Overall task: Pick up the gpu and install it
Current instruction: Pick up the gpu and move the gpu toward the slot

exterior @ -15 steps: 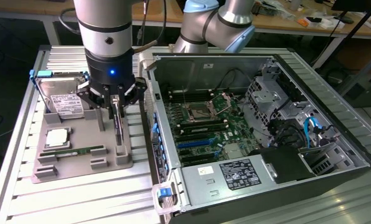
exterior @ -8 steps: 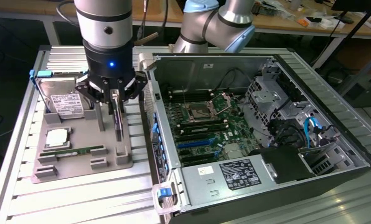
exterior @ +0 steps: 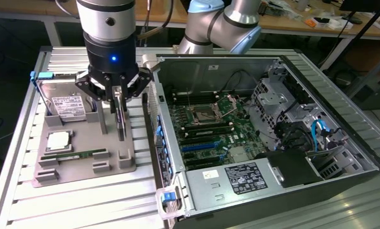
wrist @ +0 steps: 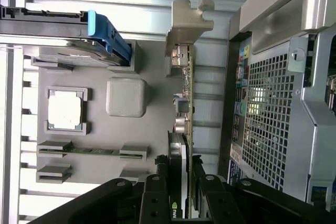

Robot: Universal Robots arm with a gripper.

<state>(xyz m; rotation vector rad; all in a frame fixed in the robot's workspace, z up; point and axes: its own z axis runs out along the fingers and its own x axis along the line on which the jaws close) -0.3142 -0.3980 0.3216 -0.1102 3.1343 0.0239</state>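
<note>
While the tool point(exterior: 118, 102) pinches the gpu point(exterior: 121, 126) on edge over the grey tray point(exterior: 81, 167), left of centre in the exterior view, a straight vertical lift with the card upright should avoid snagging the tray.

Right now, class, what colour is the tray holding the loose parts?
Grey. The tray shows best in the exterior view.
</note>
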